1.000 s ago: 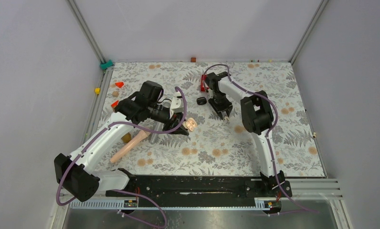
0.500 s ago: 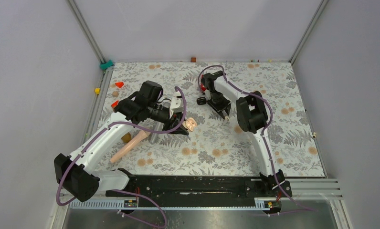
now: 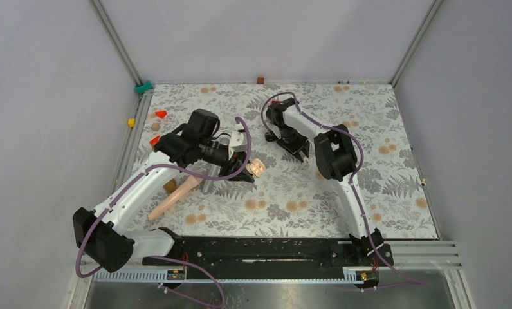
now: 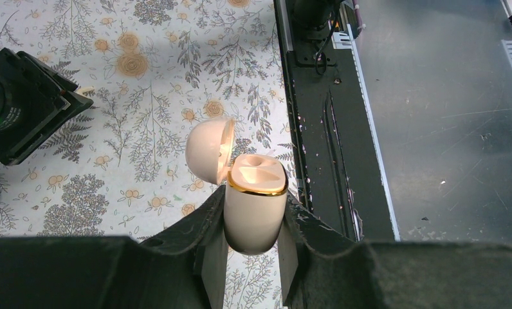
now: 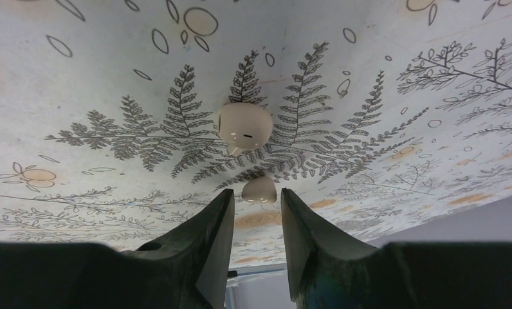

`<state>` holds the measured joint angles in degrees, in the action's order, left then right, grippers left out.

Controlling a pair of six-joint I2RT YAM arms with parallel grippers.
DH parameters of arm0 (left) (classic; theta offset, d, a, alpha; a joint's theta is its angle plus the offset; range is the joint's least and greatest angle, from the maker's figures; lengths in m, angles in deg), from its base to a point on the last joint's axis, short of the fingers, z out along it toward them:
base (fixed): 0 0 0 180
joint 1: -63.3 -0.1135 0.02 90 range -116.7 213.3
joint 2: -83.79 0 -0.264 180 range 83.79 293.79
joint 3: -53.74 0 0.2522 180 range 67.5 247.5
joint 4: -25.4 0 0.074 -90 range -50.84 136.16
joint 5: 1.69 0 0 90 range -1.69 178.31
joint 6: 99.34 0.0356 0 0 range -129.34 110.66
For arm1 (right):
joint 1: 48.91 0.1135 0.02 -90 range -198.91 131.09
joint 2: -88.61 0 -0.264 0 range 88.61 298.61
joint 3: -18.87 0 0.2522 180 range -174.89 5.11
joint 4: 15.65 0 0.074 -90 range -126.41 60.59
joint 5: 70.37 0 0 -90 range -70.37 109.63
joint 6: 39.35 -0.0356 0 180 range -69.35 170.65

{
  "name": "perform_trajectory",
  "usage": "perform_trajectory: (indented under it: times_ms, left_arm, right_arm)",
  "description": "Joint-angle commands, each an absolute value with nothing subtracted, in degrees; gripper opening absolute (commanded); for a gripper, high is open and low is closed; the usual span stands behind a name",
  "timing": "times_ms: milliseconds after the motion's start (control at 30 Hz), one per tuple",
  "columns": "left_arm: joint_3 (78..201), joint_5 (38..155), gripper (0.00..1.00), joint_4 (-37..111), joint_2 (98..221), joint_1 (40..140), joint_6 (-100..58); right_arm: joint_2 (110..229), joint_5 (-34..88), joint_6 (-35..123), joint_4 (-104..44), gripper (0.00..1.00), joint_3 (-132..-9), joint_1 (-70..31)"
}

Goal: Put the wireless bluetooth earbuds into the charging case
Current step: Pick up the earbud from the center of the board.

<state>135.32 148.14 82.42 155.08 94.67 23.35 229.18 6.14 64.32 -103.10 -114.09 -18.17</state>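
1. The left hand (image 4: pixel 253 222) is closed on the cream glossy plastic charging case (image 4: pixel 255 206), with one finger on each side of the lower body.
2. The case stands upright in the lower centre of the left wrist view, clear of the fern-and-flower patterned worktop (image 4: pixel 144 77).
3. The hinged lid (image 4: pixel 208 149) is swung open to the left. A gold rim (image 4: pixel 256 188) runs round the mouth, and a moulded hollow shows inside it.
4. In the top view the case (image 3: pixel 258 168) sits just left of frame centre, at the tip of the left hand (image 3: pixel 244 168).

5. The right hand (image 5: pixel 256 201) is open. Its two dark fingers stand a narrow gap apart at the bottom centre of the right wrist view, with nothing gripped.
6. The small cream rounded earbud (image 5: pixel 258 188) lies on the worktop at the mouth of that gap, just above the fingertips. Whether a finger touches it cannot be told.
7. The second cream earbud (image 5: pixel 244 125), with a short stem, lies above the first, near frame centre and apart from the fingers.
8. In the top view the right hand (image 3: pixel 301 154) points down at the worktop, right of the case and above frame centre. The earbuds are too small to make out there.

9. Two red wedges (image 3: pixel 160 114) and a yellow cube (image 3: pixel 131 122) lie at the upper left of the top view.
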Motion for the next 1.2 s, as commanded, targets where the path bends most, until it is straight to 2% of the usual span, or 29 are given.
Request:
perform_trajectory:
  times_ms: [0, 733, 967, 1167]
  left_arm:
    - [137.25, 150.22, 0.00, 81.36, 153.06, 94.35, 23.60]
    - [137.14, 150.25, 0.00, 81.35, 152.89, 94.30, 23.70]
    - [137.04, 150.23, 0.00, 81.36, 152.78, 94.18, 23.68]
    - [137.06, 150.18, 0.00, 81.32, 152.61, 94.20, 23.63]
  right_arm:
    - [228.05, 1.47, 66.18, -104.75, 0.40, -113.79, -16.90]
    - [231.87, 6.34, 69.50, -107.90, 0.41, -119.46, -16.22]
    - [232.06, 6.45, 69.68, -108.04, 0.28, -119.05, -16.22]
    - [231.95, 6.19, 69.93, -108.01, 0.34, -118.87, -16.22]
